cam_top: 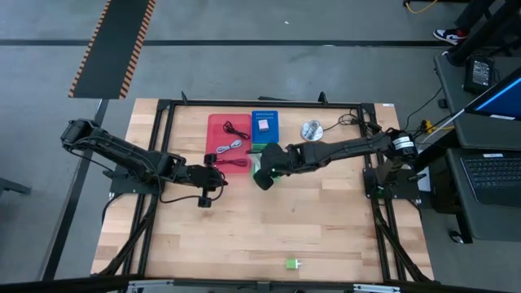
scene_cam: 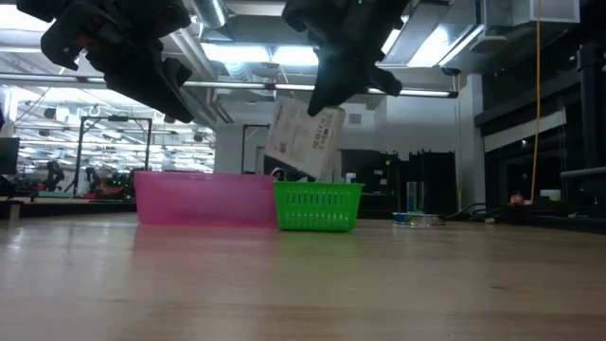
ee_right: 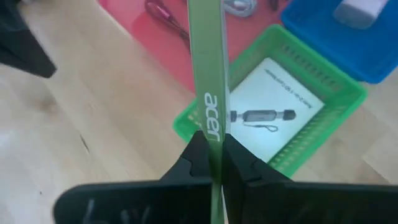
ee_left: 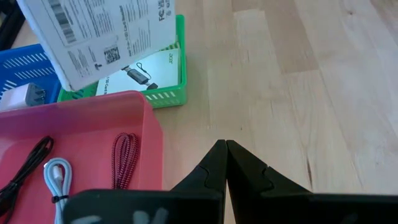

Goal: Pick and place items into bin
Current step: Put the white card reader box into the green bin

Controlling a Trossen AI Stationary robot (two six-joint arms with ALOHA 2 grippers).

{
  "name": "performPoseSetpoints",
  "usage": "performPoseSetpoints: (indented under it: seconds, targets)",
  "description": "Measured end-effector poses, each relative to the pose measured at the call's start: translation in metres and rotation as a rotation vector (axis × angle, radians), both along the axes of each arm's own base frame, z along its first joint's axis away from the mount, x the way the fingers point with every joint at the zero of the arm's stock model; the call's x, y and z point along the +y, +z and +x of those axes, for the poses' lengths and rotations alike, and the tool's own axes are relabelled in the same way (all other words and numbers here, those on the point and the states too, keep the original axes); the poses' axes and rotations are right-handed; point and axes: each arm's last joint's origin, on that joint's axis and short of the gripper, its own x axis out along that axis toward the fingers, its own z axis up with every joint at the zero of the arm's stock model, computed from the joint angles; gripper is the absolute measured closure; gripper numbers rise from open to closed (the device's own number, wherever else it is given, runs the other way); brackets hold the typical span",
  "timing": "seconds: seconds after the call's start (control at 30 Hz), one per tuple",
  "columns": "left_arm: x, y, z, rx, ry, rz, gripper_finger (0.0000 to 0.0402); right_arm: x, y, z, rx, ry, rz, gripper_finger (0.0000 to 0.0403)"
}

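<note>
Pinching a thin white-and-green box (ee_right: 209, 81) by its edge, the right pincer (ee_right: 211, 152) hangs above the green basket (ee_right: 323, 127); the left pincer (ee_left: 226, 163), pressed together, waits beside the pink bin (ee_left: 134, 112).

Ceiling strip lights (scene_cam: 256, 55) are glaring white in the low view, turning both arms into dark silhouettes against the bright room. Even overhead light is falling on the wooden table (cam_top: 326, 220), casting only faint shadows. The near tabletop is blurring softly, and the right wrist view is looking hazy.
</note>
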Motion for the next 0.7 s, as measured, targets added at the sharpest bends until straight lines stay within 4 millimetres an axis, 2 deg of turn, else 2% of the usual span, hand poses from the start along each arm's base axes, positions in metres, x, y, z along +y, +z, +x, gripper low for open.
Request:
performPoseSetpoints:
  seconds: [0.23, 0.7]
  targets:
    - [0.000, 0.000, 0.000, 0.003, -0.001, -0.001, 0.0398, -0.017, 0.005, -0.005, 0.001, -0.071, 0.060, 0.0403]
    - [0.000, -0.001, 0.000, 0.011, -0.027, 0.025, 0.0398, -0.026, 0.006, -0.004, -0.029, -0.176, 0.144, 0.0403]
